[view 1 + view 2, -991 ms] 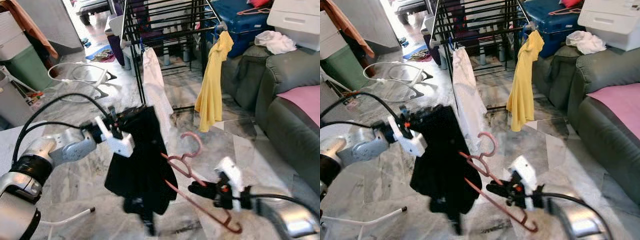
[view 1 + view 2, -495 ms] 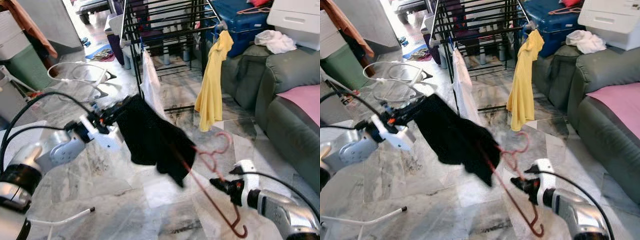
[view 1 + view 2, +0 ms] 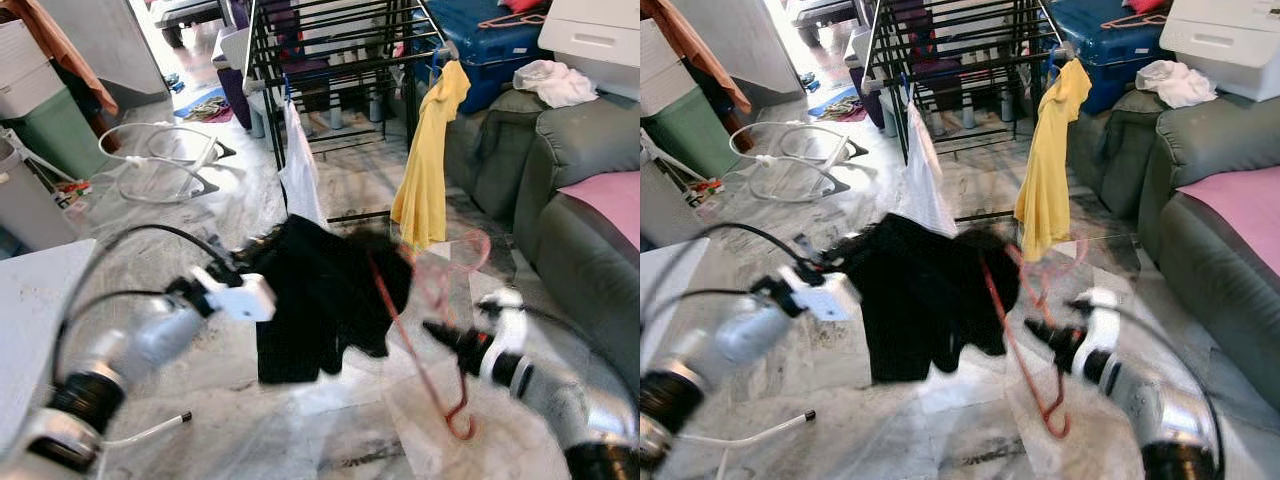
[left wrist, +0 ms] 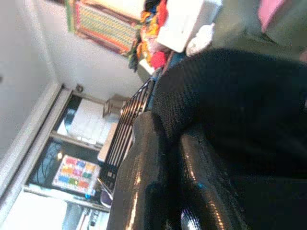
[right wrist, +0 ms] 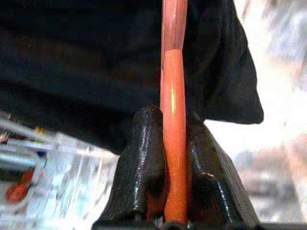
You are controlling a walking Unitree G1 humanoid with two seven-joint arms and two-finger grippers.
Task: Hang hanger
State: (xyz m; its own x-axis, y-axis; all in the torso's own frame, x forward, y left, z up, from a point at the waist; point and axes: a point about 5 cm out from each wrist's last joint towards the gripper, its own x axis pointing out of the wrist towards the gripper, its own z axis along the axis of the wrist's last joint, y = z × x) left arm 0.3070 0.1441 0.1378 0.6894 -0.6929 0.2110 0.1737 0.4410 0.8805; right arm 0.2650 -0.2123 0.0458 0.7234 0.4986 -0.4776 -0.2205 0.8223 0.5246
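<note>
Marble floor [image 3: 180,230] spreads below the right claw [image 5: 173,143] pinching the hanger [image 3: 420,330]; the left claw [image 4: 172,158] clamps black cloth [image 3: 320,290].

A plain black cloth garment [image 3: 318,292] drapes a thin red-orange plastic hanger [image 3: 421,335]; a yellow shirt [image 3: 426,160] hangs from the black metal drying rack [image 3: 330,60].

The red hanger [image 3: 425,330] looks smeared and blurry, so its hook is hard to make out. The black cloth [image 3: 320,295] covers the hanger's left end. The right hand [image 3: 445,337] is blurry too. At 12 o'clock, the drying rack [image 3: 330,50] is cut off.
</note>
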